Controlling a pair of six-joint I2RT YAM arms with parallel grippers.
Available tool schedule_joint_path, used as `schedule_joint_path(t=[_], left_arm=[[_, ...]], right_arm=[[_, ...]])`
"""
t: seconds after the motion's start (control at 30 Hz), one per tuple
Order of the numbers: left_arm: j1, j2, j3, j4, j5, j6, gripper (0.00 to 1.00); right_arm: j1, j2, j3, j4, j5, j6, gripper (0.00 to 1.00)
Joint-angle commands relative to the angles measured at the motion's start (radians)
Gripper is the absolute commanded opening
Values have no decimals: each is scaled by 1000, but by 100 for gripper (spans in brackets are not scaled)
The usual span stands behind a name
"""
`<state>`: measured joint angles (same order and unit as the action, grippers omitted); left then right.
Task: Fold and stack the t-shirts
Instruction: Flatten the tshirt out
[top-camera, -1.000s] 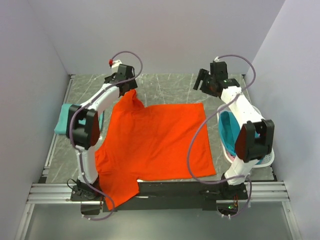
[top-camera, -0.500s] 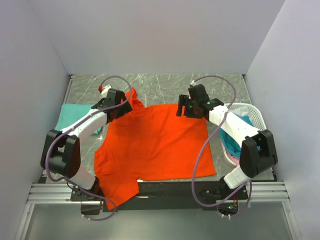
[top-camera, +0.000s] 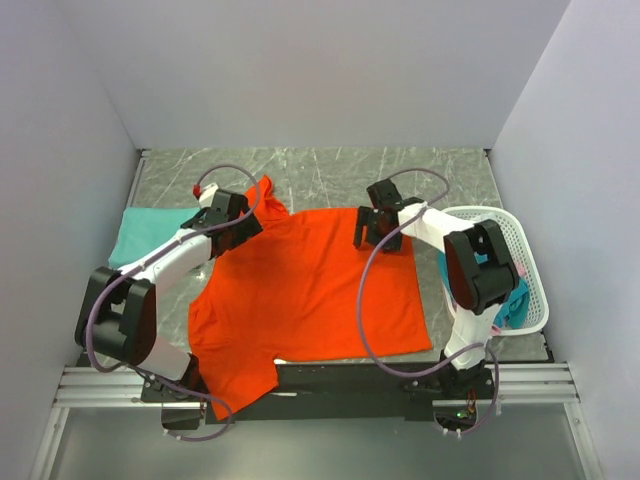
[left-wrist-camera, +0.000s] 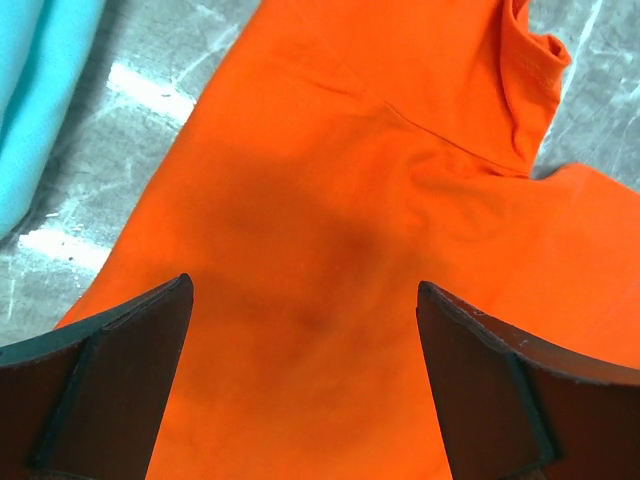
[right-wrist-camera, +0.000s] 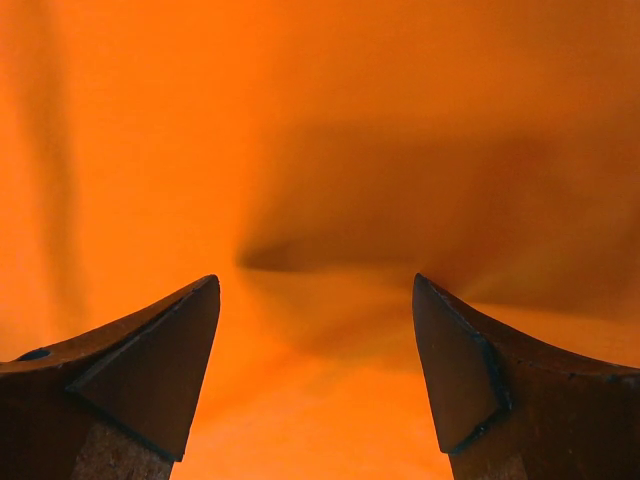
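Covering marbled, perhaps stone table (top-camera: 330, 172): t-shirt (top-camera: 310, 290)

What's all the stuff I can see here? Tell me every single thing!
orange t-shirt: one, bright orange-red, spread flat mid-table
teal t-shirt: one, turquoise, at the table's left edge
basket: one, white lattice, right edge
clothes in basket: count unclear, teal with some pink
table: one, grey marbled
left gripper: one, dark, open above the orange t-shirt's far-left part
right gripper: one, dark, open above its far-right corner
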<state>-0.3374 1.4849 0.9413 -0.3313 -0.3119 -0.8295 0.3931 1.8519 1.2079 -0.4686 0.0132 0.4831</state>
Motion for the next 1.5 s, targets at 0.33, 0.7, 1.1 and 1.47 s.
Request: schedule_joint_path(t=[0.33, 0.7, 1.1, 1.47], left_arm=[[1, -98, -39, -41, -72, -65, 99], [14, -270, -153, -103, -124, -123, 99], [41, -411, -236, -152, -136, -175, 99], [43, -408, -260, -184, -145, -200, 99]], right_arm=[[-178, -13, -53, -18, 19, 43, 84], [7, -151, 62, -117, 186, 15, 85], [271, 151, 367, -82, 7, 15, 85], [211, 170, 182, -24, 21, 43, 84]])
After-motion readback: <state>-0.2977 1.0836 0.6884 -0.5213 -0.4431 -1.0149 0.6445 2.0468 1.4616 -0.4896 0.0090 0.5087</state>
